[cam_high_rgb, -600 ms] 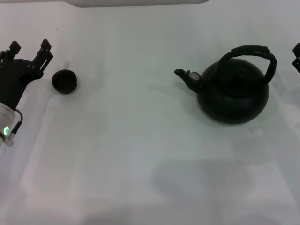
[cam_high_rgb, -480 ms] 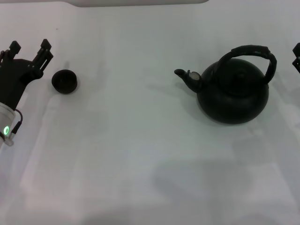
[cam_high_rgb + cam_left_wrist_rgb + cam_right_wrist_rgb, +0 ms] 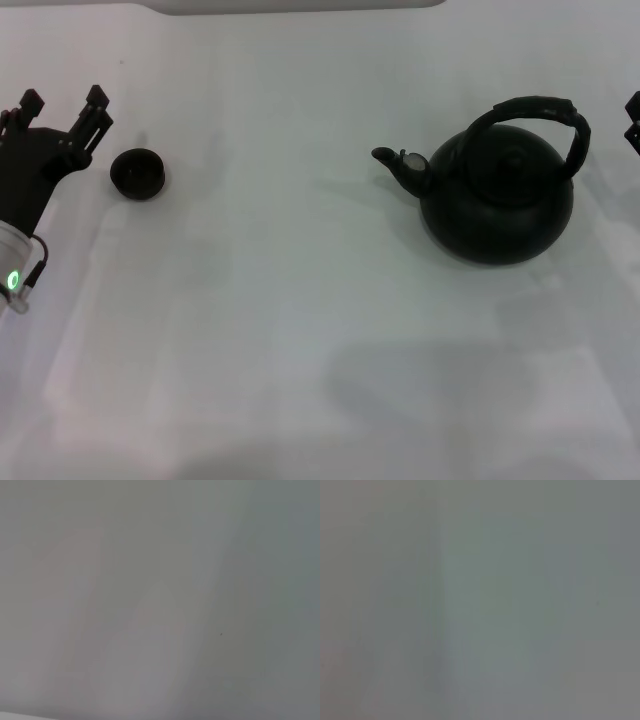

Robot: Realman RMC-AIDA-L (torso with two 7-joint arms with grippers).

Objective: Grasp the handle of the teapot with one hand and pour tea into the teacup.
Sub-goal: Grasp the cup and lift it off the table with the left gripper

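Observation:
In the head view the black teapot (image 3: 497,190) stands upright on the white table at the right, its short spout (image 3: 392,160) pointing left. Its thick arched handle (image 3: 534,110) stands up over the lid, and nothing holds it. The tiny dark teacup (image 3: 137,172) sits at the far left. No tea shows. My left gripper (image 3: 63,100) is open and empty just left of the teacup, not touching it. Only a sliver of my right gripper (image 3: 633,118) shows at the right edge, just right of the handle. Both wrist views show almost only a plain grey backdrop.
The white table (image 3: 280,300) stretches between the teacup and the teapot. A pale raised edge (image 3: 300,5) runs along the back of the table.

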